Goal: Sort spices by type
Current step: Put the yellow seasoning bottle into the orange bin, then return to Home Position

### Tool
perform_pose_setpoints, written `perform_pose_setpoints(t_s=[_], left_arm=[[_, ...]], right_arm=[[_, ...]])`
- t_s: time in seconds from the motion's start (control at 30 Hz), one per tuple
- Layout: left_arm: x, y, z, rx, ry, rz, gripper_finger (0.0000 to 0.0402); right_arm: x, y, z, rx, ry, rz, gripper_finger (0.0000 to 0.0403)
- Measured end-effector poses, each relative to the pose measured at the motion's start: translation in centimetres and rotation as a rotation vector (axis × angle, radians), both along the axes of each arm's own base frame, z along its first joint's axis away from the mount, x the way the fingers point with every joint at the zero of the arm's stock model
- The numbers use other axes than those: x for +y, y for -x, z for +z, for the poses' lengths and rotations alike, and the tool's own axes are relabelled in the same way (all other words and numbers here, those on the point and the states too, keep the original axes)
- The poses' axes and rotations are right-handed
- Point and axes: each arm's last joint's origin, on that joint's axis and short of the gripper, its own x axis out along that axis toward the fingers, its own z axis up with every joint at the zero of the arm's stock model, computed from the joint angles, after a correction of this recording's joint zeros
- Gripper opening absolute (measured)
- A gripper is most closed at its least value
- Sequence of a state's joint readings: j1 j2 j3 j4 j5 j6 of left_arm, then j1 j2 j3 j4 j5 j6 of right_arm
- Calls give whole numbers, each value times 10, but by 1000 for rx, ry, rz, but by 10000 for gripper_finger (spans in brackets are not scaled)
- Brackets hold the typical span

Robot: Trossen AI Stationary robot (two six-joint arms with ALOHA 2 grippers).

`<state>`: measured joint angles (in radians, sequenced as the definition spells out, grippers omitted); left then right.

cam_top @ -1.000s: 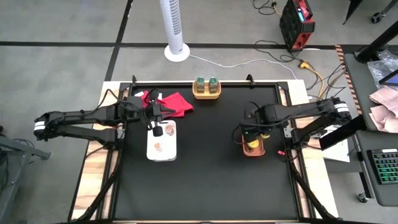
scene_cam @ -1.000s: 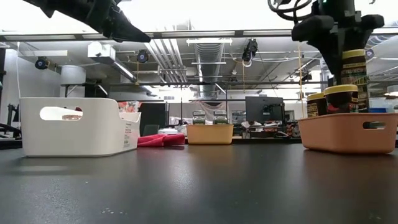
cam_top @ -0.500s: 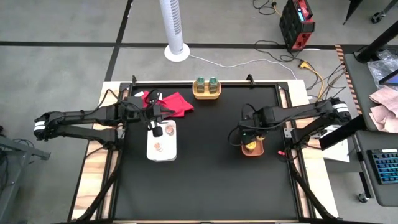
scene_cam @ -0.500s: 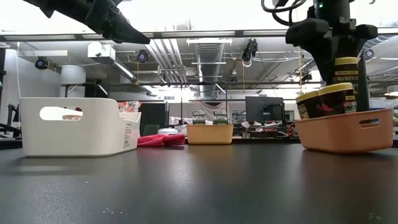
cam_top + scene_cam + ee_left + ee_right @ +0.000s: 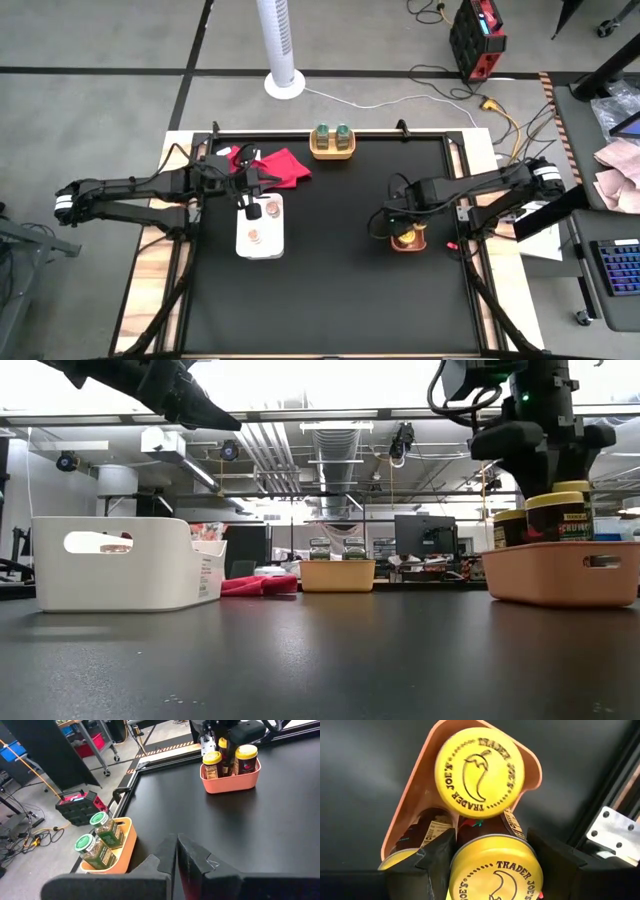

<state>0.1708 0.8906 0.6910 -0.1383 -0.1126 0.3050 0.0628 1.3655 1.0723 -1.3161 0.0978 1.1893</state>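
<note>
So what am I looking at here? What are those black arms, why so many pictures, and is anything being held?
Two robot arms work at a black table, each ending in a two-finger gripper. One camera looks straight down, one sits level with the tabletop, and one rides on each wrist.

On the table are three small trays. The yellow tray holds two green-lidded jars. The white tray holds two pinkish-brown jars. The orange tray holds three yellow-lidded jars. A red cloth lies beside the white tray.

The right gripper reaches down into the orange tray, a finger on each side of one yellow-lidded jar. The left gripper is shut and empty, waiting above the white tray.
</note>
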Motion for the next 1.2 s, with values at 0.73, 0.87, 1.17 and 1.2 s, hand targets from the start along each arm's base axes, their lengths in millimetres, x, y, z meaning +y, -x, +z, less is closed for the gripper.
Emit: perform_pose_setpoints(t_s=[0.73,0.87,1.17,1.2], left_arm=[[-3,0,0,-15,58,6,0],[-20,0,6,-72,64,-78,0],[-38,40,2,-315,39,-185,0],[-36,45,1,-357,33,-172,0]], right_arm=[[-1,3,25,26,76,42,325],[4,-2,49,-69,288,133,315],[60,-26,59,-397,819,619,286],[65,-34,58,-450,825,681,282]])
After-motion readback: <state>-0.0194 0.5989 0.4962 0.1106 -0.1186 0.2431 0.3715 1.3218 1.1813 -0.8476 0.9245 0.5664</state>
